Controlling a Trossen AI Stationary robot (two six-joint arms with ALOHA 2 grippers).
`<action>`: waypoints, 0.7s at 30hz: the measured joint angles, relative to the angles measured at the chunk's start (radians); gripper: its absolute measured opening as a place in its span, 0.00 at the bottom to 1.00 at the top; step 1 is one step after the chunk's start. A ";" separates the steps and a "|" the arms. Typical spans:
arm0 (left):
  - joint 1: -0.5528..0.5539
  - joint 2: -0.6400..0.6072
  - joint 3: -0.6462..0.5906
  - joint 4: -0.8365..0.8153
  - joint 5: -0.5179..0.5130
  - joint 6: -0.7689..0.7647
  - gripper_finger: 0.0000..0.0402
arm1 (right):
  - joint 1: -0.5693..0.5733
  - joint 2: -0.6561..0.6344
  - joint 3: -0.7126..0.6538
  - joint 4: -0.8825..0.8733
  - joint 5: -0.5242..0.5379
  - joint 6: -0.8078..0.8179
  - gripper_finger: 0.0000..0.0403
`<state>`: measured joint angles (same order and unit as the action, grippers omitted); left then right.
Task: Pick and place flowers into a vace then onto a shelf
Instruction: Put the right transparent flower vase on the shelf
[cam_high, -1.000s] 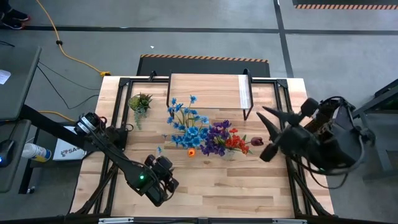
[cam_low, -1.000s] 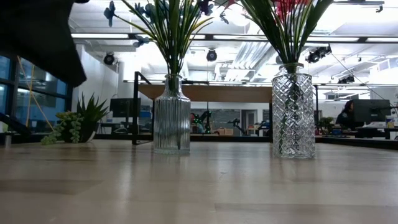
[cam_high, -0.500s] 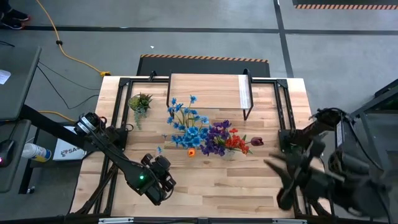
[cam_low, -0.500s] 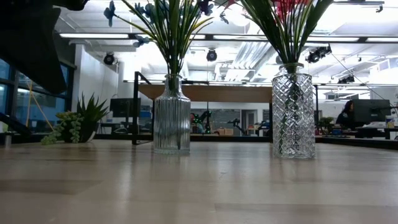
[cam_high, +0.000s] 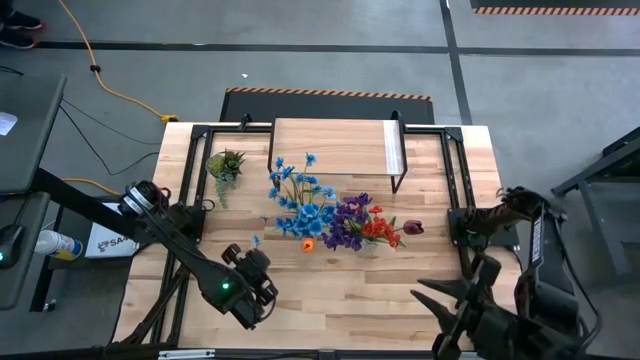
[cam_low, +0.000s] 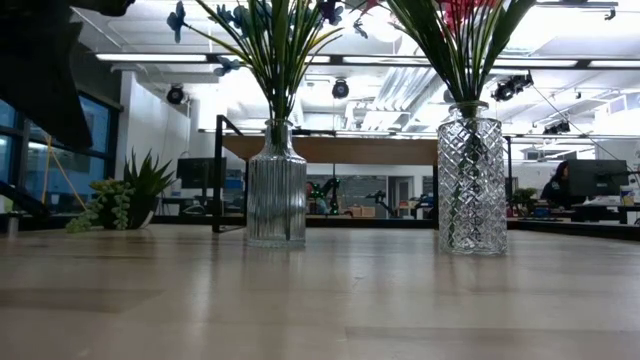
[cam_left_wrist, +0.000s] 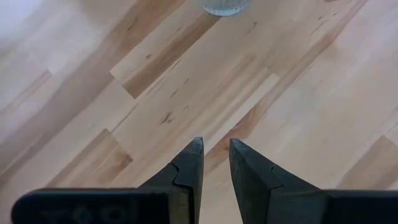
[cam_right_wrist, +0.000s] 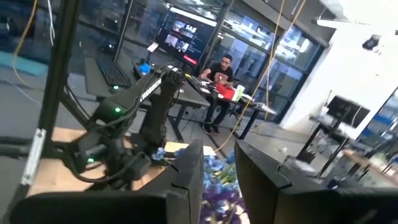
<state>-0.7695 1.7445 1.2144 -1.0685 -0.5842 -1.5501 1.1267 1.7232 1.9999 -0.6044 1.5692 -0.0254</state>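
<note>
Two bunches of flowers stand with their stems in glass vases on the table. The blue bunch (cam_high: 300, 205) is in a ribbed vase (cam_low: 277, 185). The red and purple bunch (cam_high: 365, 225) is in a diamond-cut vase (cam_low: 470, 180). Both vases stand on the near side of the shelf (cam_high: 335, 145). My left gripper (cam_high: 268, 285) hovers over bare wood near the front left, pointing down at a slant. Its fingers (cam_left_wrist: 216, 155) are narrowly open, with nothing between them. My right gripper (cam_high: 430, 320) hangs high over the table's near right corner. It is level and narrowly open (cam_right_wrist: 219, 155), holding nothing.
A small spiky potted plant (cam_high: 225, 165) stands at the far left, beside the shelf's black legs. In the low view, part of my left arm (cam_low: 40, 70) is a dark shape at the top left. Bare planks (cam_high: 340, 290) lie between the vases and the near edge.
My right arm has swung from beside the red bunch at the table's right edge toward the near edge. It has sunk a little and rolled. My left gripper has tipped slightly in place. Both vases and their flowers have stayed where they were.
</note>
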 joint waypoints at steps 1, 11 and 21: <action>-0.004 -0.006 0.000 -0.009 -0.002 0.000 0.28 | 0.000 0.003 0.000 -0.021 0.000 0.045 0.21; -0.037 -0.063 -0.002 -0.045 -0.007 0.000 0.28 | -0.028 -0.012 0.000 -0.129 0.000 -0.105 0.21; -0.043 -0.093 0.000 -0.049 -0.046 -0.010 0.28 | -0.059 -0.238 0.000 -0.530 0.003 0.113 0.21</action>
<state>-0.8124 1.6512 1.2148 -1.1171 -0.6300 -1.5598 1.0677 1.4855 1.9999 -1.1339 1.5723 0.0874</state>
